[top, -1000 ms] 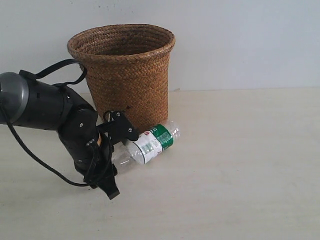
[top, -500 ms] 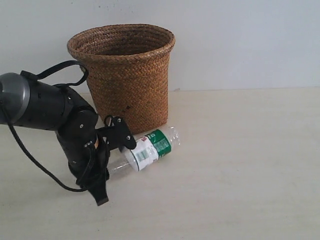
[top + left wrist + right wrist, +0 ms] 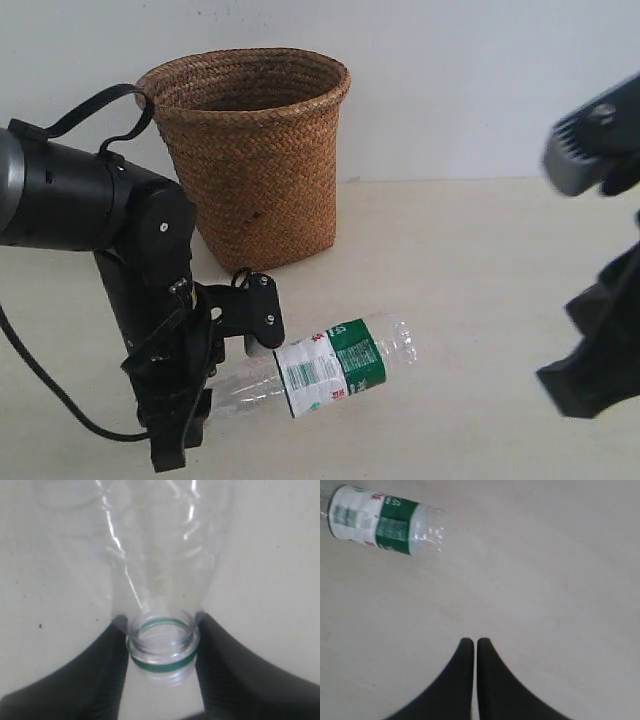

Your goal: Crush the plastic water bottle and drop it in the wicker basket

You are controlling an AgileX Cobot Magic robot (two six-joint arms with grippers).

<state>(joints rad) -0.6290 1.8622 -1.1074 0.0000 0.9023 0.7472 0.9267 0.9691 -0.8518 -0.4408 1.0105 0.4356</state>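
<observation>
The clear ribbed plastic water bottle [image 3: 335,368] with its green-and-white label is held roughly level in front of the wicker basket [image 3: 262,150], base pointing right. My left gripper [image 3: 225,385] is shut on its capless neck. In the left wrist view both black fingers [image 3: 107,670] press the neck ring of the bottle [image 3: 162,647]. The right gripper [image 3: 475,641] is shut on nothing above bare table, well apart from the bottle [image 3: 385,520]. The tall brown basket stands upright at the back.
The right arm [image 3: 600,350] hangs at the right edge of the exterior view, a grey housing [image 3: 590,150] above it. A pale wall runs behind the basket. The table top [image 3: 480,260] is light and bare between the bottle and the right arm.
The left gripper has carried the bottle away from the basket, nearer the camera and to the right. The right arm has come into view at the right edge.
</observation>
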